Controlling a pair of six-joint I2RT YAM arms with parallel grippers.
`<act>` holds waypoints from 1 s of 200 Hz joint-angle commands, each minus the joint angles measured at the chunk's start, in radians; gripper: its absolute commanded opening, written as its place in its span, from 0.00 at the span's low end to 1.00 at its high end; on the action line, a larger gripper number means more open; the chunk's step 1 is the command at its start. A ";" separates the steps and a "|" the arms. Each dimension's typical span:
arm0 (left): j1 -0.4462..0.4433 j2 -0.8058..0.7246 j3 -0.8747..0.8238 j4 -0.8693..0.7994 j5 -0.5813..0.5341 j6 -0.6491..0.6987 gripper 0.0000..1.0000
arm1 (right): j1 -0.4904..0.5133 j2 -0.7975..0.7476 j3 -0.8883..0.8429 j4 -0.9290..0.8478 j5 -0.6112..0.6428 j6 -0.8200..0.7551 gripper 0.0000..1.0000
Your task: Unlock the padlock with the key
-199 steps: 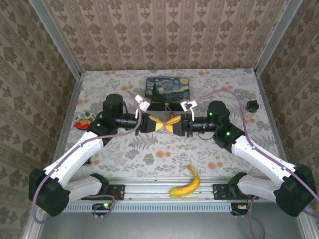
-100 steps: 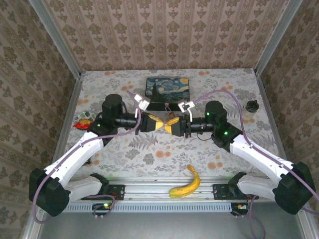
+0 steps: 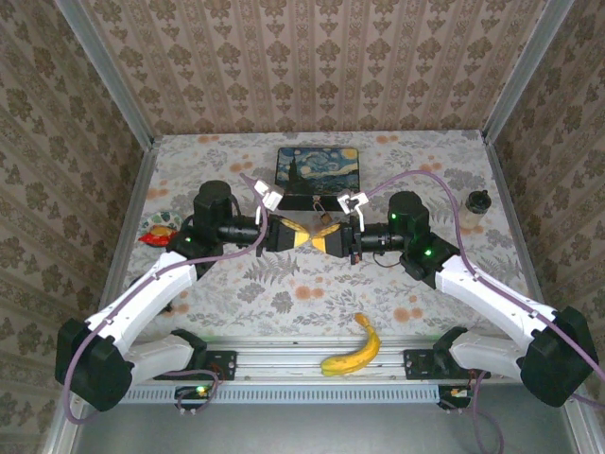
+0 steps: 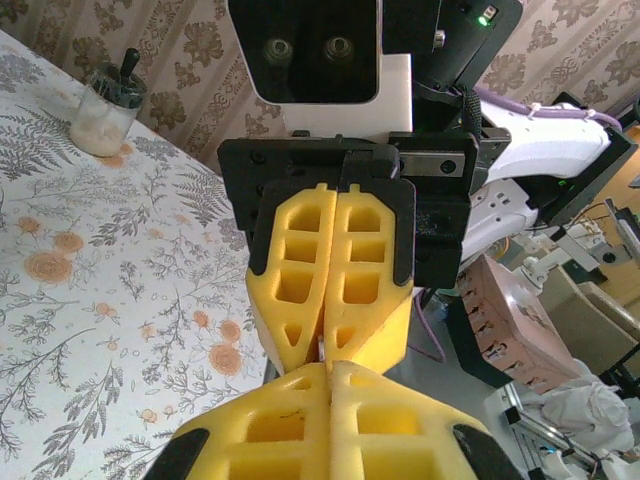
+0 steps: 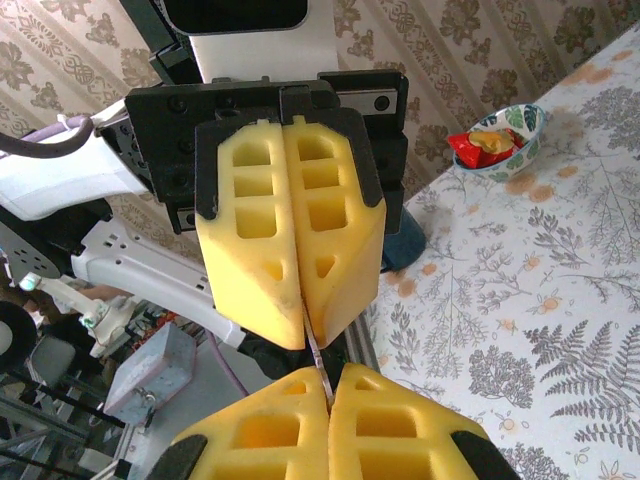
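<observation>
My two grippers meet tip to tip above the table's middle, the left gripper [image 3: 301, 236] and the right gripper [image 3: 327, 235] both with yellow fingers pressed together. A thin silvery key [image 5: 316, 356] bridges the small gap between them. It runs from the left gripper's fingertips [image 5: 303, 332] into my right gripper [image 5: 328, 376], and a sliver of the key [image 4: 322, 349] shows above my left gripper [image 4: 330, 368]. The tiny brass padlock [image 3: 322, 204] lies just behind them, in front of the starry-night tin [image 3: 318, 167].
A banana [image 3: 354, 346] lies near the front rail. A small dark-lidded jar [image 3: 479, 200] stands at the right edge. A bowl with red and yellow snacks [image 3: 158, 234] sits at the left. Patterned walls close in the table on three sides.
The right gripper has closed its fingers. The left arm has barely moved.
</observation>
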 commanded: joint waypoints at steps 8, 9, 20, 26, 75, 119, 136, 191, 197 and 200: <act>0.026 -0.014 -0.013 0.076 0.011 -0.046 0.00 | 0.006 -0.019 0.032 -0.026 -0.019 -0.025 0.00; 0.027 -0.014 -0.012 0.076 0.012 -0.047 0.00 | 0.006 -0.020 0.032 -0.027 -0.017 -0.025 0.00; 0.031 -0.014 -0.017 0.096 0.006 -0.068 0.00 | 0.006 -0.024 0.034 -0.042 -0.005 -0.030 0.00; 0.034 -0.015 -0.021 0.108 0.000 -0.080 0.03 | 0.004 -0.026 0.035 -0.048 0.002 -0.031 0.00; 0.061 -0.069 -0.017 0.054 -0.231 -0.110 0.59 | -0.009 -0.035 0.034 -0.118 0.095 -0.037 0.00; -0.008 -0.153 0.014 -0.234 -0.784 0.003 0.63 | -0.064 -0.067 0.005 -0.190 0.216 0.020 0.00; -0.090 -0.144 0.026 -0.322 -1.043 0.038 0.64 | -0.102 -0.080 -0.011 -0.217 0.247 0.063 0.00; -0.230 -0.012 -0.021 -0.245 -1.407 -0.075 0.76 | -0.236 -0.135 -0.069 -0.294 0.319 0.190 0.00; -0.239 0.015 -0.013 -0.244 -1.427 -0.087 0.78 | -0.248 -0.140 -0.071 -0.316 0.333 0.195 0.00; -0.243 0.029 -0.008 -0.244 -1.434 -0.092 0.78 | -0.254 -0.143 -0.071 -0.331 0.340 0.197 0.00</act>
